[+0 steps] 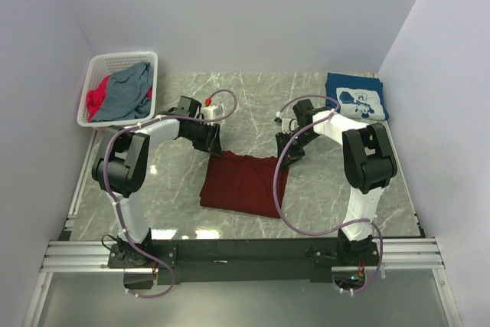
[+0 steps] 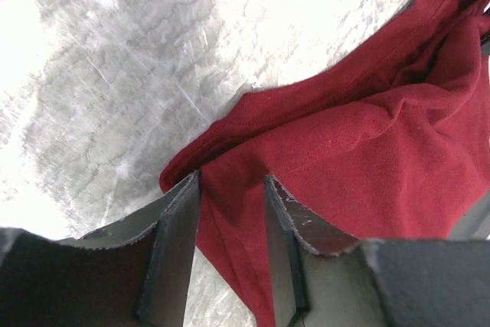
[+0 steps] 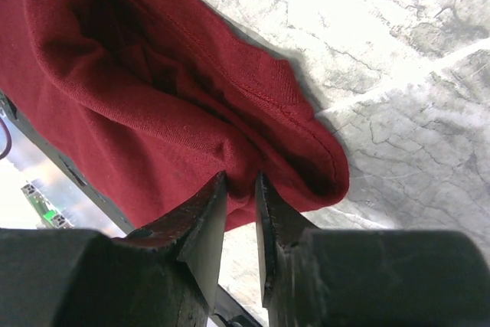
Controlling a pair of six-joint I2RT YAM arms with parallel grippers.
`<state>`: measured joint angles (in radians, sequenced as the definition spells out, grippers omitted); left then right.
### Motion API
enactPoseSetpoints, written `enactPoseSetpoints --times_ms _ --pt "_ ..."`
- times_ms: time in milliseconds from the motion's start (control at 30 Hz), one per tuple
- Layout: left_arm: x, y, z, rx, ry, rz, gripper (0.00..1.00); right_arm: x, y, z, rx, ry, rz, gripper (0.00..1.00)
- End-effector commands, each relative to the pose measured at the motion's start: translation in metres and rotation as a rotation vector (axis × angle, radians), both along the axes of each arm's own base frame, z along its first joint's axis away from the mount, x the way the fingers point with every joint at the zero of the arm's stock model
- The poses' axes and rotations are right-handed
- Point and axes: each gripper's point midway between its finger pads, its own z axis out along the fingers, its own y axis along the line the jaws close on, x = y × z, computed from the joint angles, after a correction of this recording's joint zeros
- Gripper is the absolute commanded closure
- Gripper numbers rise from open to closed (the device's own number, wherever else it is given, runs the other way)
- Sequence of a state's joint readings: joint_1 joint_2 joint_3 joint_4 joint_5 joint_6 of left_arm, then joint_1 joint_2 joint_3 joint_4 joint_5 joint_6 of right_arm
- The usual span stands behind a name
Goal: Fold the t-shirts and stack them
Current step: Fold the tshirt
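Nearest the lens in each wrist view are the fingers. The left pincer [image 2: 230, 185] has a bunch of dark-red cloth filling the gap between its jaws. The right pincer [image 3: 241, 185] stands nearly closed, nipping a thin fold of the same cloth at the tips. Both appear to be gripping the maroon t-shirt [image 1: 243, 183].

From above, that shirt lies mid-desk as a partly folded, roughly square pad, and each pincer is at one of its far corners. A navy t-shirt [image 1: 356, 96] with a white print lies folded at the far right corner of the desk [image 1: 253, 97]. The white basket [image 1: 122, 57] at far left holds a grey-blue shirt [image 1: 129, 88] and a pink shirt [image 1: 96, 101].

Assessment: the step in hand is shifting the folded maroon shirt toward the far side of the desk. The next move calls for both arms to pull together and draw the shirt by its far corners evenly toward the far side, then let go. Unequal travel, or a slip from the right pincer's shallow bite, would skew the shirt.
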<state>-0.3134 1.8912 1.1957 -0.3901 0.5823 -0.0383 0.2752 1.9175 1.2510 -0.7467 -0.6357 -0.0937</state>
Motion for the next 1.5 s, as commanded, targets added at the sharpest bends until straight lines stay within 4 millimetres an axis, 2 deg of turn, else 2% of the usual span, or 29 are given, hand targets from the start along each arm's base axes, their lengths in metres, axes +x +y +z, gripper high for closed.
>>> enactPoseSetpoints --times_ms 0,33,167,233,300,467,600,733,1067,1233,1267,1367,1467 --pt "0.017 -0.009 0.033 -0.046 -0.106 0.003 0.57 0.010 0.006 0.023 0.038 -0.080 0.004 0.72" --pt "0.017 -0.010 0.034 -0.052 -0.107 -0.001 0.63 0.012 0.005 0.025 0.040 -0.086 0.000 0.78" --pt "0.017 -0.009 0.034 -0.045 -0.118 0.006 0.81 0.011 0.005 0.029 0.044 -0.103 -0.007 0.91" --pt "0.019 -0.006 0.034 -0.033 -0.128 0.018 0.93 0.010 0.003 0.033 0.046 -0.117 -0.016 0.95" --pt "0.021 -0.003 0.034 -0.013 -0.145 0.027 0.99 0.011 -0.001 0.038 0.044 -0.141 -0.026 0.98" --pt "0.024 0.008 0.036 0.034 -0.191 0.060 0.99 0.011 -0.016 0.046 0.014 -0.213 -0.051 1.00" --pt "0.028 0.017 0.032 0.082 -0.219 0.091 0.99 0.009 -0.030 0.037 -0.042 -0.250 -0.075 1.00" --pt "0.039 0.021 0.030 0.106 -0.254 0.114 0.99 0.022 -0.039 0.029 -0.074 -0.273 -0.115 1.00" --pt "0.073 0.030 0.039 0.111 -0.365 0.188 0.99 0.064 -0.036 0.014 -0.073 -0.291 -0.157 1.00" --pt "0.089 0.034 0.027 0.132 -0.377 0.211 0.99 0.092 -0.038 0.006 -0.092 -0.315 -0.175 1.00" --pt "0.090 0.035 0.017 0.136 -0.356 0.208 0.99 0.097 -0.040 -0.001 -0.100 -0.306 -0.181 1.00" --pt "0.100 0.037 0.011 0.136 -0.326 0.221 0.95 0.117 -0.039 -0.001 -0.108 -0.324 -0.191 1.00" --pt "0.111 0.044 0.016 0.136 -0.344 0.245 0.84 0.128 -0.040 -0.006 -0.116 -0.316 -0.202 1.00"
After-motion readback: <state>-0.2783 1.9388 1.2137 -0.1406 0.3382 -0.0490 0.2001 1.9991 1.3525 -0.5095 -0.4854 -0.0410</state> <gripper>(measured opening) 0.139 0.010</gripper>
